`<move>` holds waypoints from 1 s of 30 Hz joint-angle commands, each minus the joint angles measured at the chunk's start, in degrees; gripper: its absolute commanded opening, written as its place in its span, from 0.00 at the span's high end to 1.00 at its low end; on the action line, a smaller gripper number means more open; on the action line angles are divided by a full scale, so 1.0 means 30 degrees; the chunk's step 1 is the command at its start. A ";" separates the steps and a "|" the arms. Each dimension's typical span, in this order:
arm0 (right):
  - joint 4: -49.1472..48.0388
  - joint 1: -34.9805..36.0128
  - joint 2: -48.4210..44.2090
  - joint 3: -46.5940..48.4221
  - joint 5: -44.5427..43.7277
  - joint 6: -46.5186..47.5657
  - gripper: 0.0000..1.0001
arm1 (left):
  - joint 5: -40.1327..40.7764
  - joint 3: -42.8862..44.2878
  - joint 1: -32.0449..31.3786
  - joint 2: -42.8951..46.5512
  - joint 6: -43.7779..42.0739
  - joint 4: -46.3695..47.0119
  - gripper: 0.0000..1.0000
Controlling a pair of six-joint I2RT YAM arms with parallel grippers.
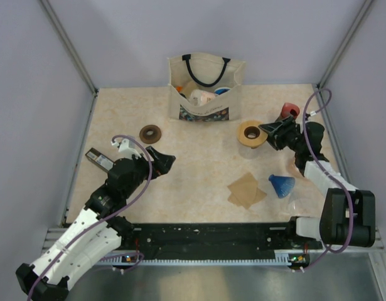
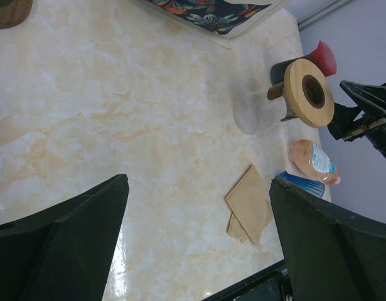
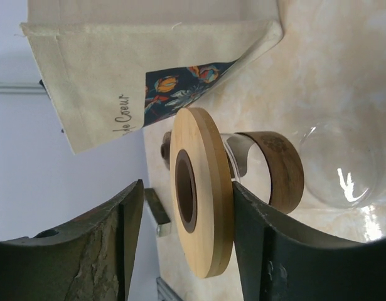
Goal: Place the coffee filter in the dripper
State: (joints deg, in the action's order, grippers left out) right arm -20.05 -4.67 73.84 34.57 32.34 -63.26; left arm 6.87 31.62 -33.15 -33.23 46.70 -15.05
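The coffee filter (image 1: 246, 190) is a flat tan paper wedge lying on the table right of centre, on top of another like it; the left wrist view has the coffee filter (image 2: 252, 204) too. The blue dripper (image 1: 282, 185) cone lies on its side just right of it, dripper (image 2: 302, 183). My right gripper (image 1: 266, 130) stands open around a tan wooden ring (image 3: 202, 194) atop a glass carafe (image 3: 340, 163); one finger (image 3: 262, 244) touches the ring's face, the other stands apart. My left gripper (image 2: 199, 182) hangs open over bare table at the left, left gripper (image 1: 161, 160).
A cloth tote bag (image 1: 205, 88) stands at the back centre. A dark brown ring (image 1: 150, 133) lies left of it. A red-topped grinder (image 1: 289, 111) stands behind the right gripper. An orange bottle (image 2: 313, 162) lies beside the dripper. Grey walls close in both sides.
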 commanded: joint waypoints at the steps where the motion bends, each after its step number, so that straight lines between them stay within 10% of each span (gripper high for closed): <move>1: 0.3427 -0.0144 -0.0766 0.1250 -0.1987 0.2219 0.41 | -0.0007 0.0506 -0.0026 0.0092 -0.0214 0.0417 0.01; 16: 0.5305 -0.0144 -0.0825 0.2540 -0.2779 0.4328 0.36 | 0.0345 0.0594 -0.0026 0.0208 -0.0331 0.0036 0.01; 22: 0.8495 -0.0144 -0.2345 0.3329 -0.5149 0.7079 0.01 | 0.1251 0.0828 -0.0026 0.0238 -0.0565 -0.0812 0.01; 30: 1.3972 -0.0027 -0.7264 0.3421 -0.7263 1.0246 0.01 | 0.2220 0.1005 -0.0055 0.0033 -0.0887 -0.1809 0.01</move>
State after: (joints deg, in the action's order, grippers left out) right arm 11.90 -4.69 60.07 42.50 14.92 -39.64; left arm 11.14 32.01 -33.15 -33.15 45.47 -19.53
